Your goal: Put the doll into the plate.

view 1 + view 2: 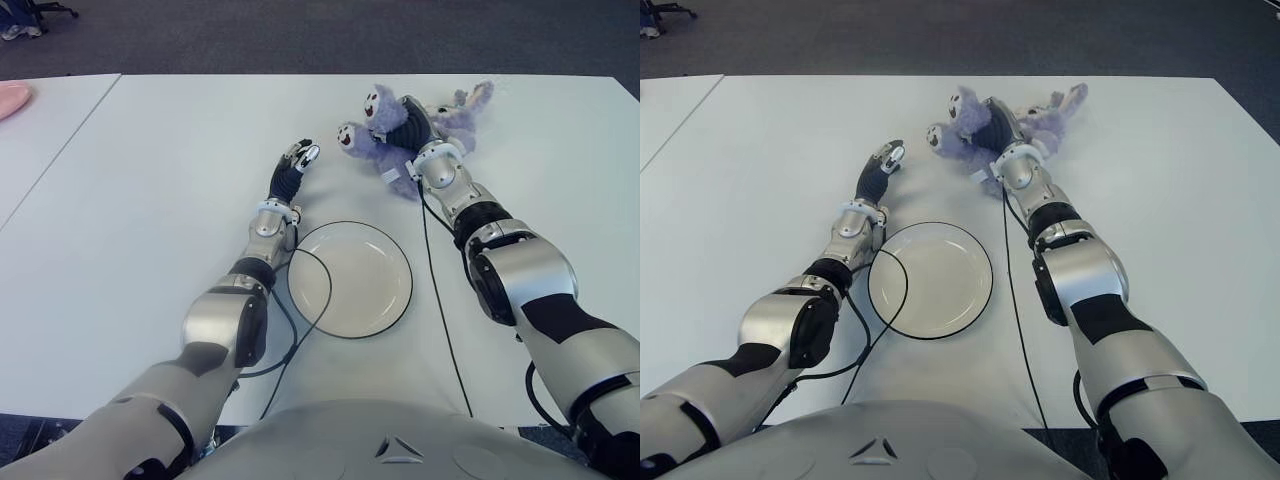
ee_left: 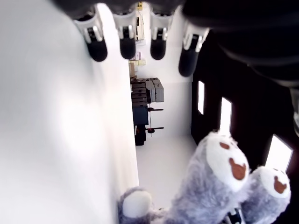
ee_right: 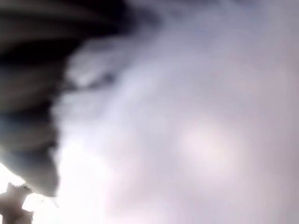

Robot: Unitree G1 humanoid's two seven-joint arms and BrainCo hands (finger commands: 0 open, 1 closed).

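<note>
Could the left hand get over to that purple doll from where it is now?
Probably yes. The left hand is open on the table just left of the doll, with bare table between them. But the right hand is already on the doll, so the two might crowd each other.

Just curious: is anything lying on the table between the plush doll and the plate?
Only the right hand's wrist and black cable cross it; otherwise bare white table separates doll and plate, in both eye views.

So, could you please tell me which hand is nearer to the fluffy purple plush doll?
Right. The right hand lies on the fluffy purple plush doll, its wrist view filled with fur. The left hand shows apart, to the doll's left, fingers extended.
</note>
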